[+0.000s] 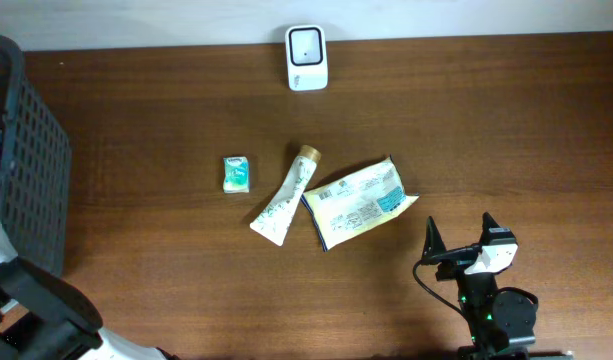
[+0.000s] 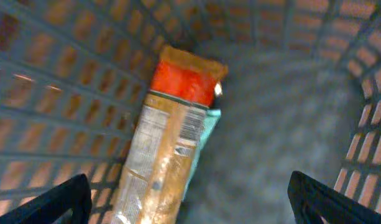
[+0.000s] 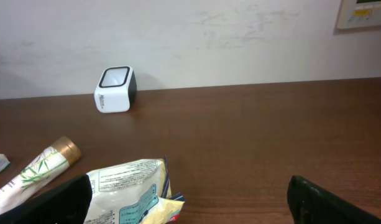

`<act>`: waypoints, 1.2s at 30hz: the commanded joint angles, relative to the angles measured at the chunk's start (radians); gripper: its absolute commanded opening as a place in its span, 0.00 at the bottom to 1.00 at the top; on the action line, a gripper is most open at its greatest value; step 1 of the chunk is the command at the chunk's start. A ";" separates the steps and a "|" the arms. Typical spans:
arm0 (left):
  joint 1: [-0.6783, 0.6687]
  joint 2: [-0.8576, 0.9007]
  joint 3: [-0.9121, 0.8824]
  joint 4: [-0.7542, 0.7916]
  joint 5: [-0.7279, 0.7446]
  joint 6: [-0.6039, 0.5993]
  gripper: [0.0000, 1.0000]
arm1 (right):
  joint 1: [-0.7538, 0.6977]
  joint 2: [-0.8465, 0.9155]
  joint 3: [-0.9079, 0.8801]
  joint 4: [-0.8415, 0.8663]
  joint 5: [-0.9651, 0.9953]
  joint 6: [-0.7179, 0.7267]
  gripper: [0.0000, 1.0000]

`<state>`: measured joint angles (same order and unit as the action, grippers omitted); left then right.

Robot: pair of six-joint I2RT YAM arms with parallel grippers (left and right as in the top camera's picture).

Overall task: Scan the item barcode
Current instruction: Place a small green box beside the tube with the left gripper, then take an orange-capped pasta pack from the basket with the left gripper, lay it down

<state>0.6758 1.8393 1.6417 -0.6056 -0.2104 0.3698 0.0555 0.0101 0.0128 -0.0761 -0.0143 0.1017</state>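
We see our left claw (image 2: 187, 190) spread wide over a packet (image 2: 171, 137) lying in the basket (image 2: 339, 56). Our right claw (image 1: 461, 240) is spread too, near the pouch (image 1: 358, 202) and tube (image 1: 286, 195) on the worktop (image 1: 506, 120), well apart from the scanner (image 1: 307, 57).

Brown wooden table (image 1: 506, 120) against white wall (image 3: 240, 37).

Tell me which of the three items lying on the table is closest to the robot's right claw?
The yellow-and-blue packet, rightmost of the three, lies closest to the right gripper. The tube and the small green packet lie farther left.
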 commanded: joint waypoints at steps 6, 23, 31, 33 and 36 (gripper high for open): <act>0.016 0.031 -0.057 0.018 0.123 0.051 1.00 | -0.003 -0.006 -0.007 -0.003 0.011 0.003 0.99; 0.124 0.233 -0.057 0.141 -0.198 0.074 0.89 | -0.003 -0.006 -0.007 -0.003 0.011 0.003 0.99; 0.158 0.311 -0.057 0.185 -0.107 0.073 0.40 | -0.003 -0.006 -0.007 -0.003 0.011 0.003 0.99; 0.158 0.303 -0.055 0.186 -0.107 0.063 0.18 | -0.003 -0.006 -0.007 -0.003 0.011 0.003 0.99; 0.141 0.211 -0.055 0.195 -0.076 0.035 0.00 | -0.003 -0.006 -0.007 -0.003 0.011 0.003 0.99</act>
<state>0.8268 2.1323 1.5883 -0.4221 -0.3443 0.4610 0.0555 0.0101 0.0128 -0.0761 -0.0143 0.1020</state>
